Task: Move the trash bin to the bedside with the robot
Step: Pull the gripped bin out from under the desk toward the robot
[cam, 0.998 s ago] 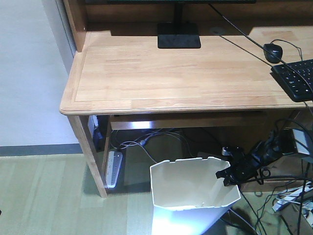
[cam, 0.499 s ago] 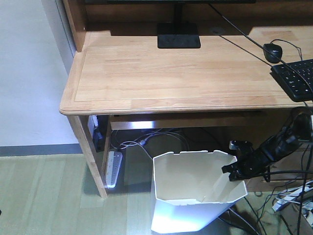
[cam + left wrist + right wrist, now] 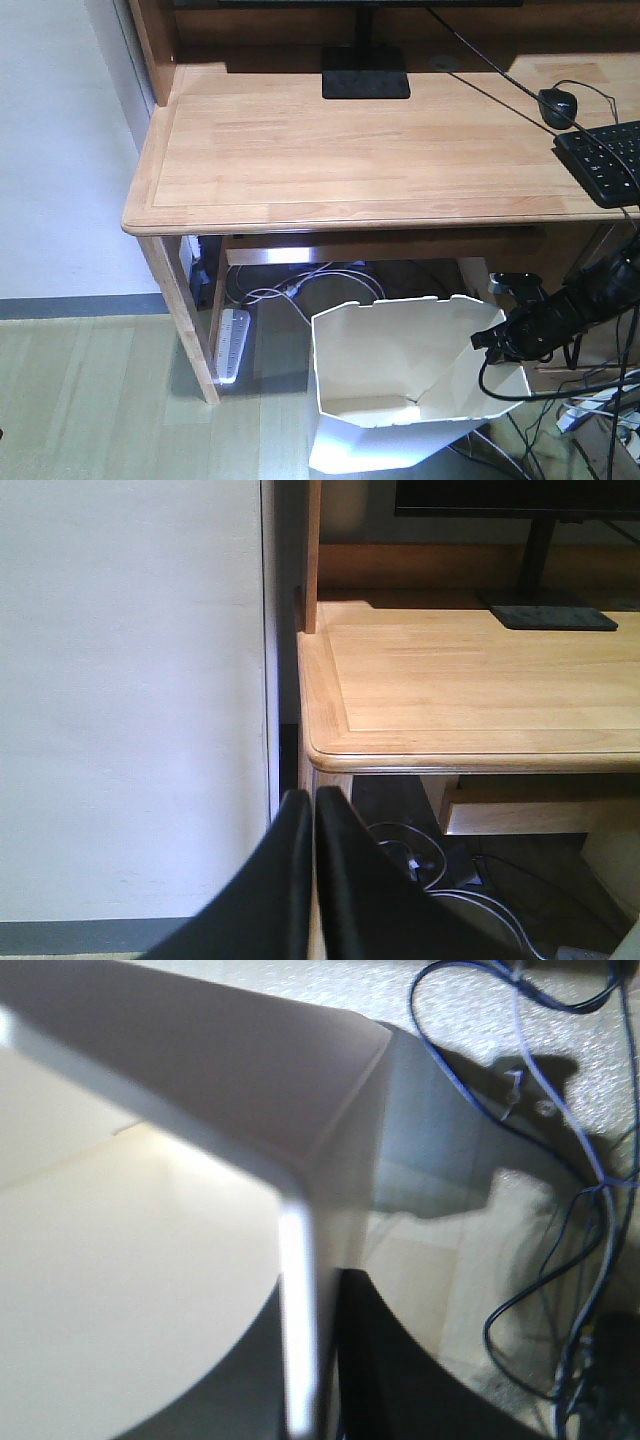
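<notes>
The white trash bin (image 3: pixel 400 390) with a faceted rim hangs tilted above the floor under the front of the wooden desk. My right gripper (image 3: pixel 492 342) is shut on the bin's right rim; in the right wrist view the white rim (image 3: pixel 298 1300) runs between the two black fingers (image 3: pixel 390 1380), one inside the bin and one outside. My left gripper (image 3: pixel 313 810) is shut and empty, held in the air well away from the desk's left front corner. The bed is out of view.
A light wooden desk (image 3: pixel 350 160) fills the upper view, with a monitor foot (image 3: pixel 365 84), mouse (image 3: pixel 558 104) and keyboard (image 3: pixel 608 160). A desk leg (image 3: pixel 180 310), power strip (image 3: pixel 233 345) and tangled cables (image 3: pixel 590 410) lie below. A white wall (image 3: pixel 60 150) is left.
The bin and my right gripper on its rim have moved up, and the bin has tipped further. The left arm has not moved.
</notes>
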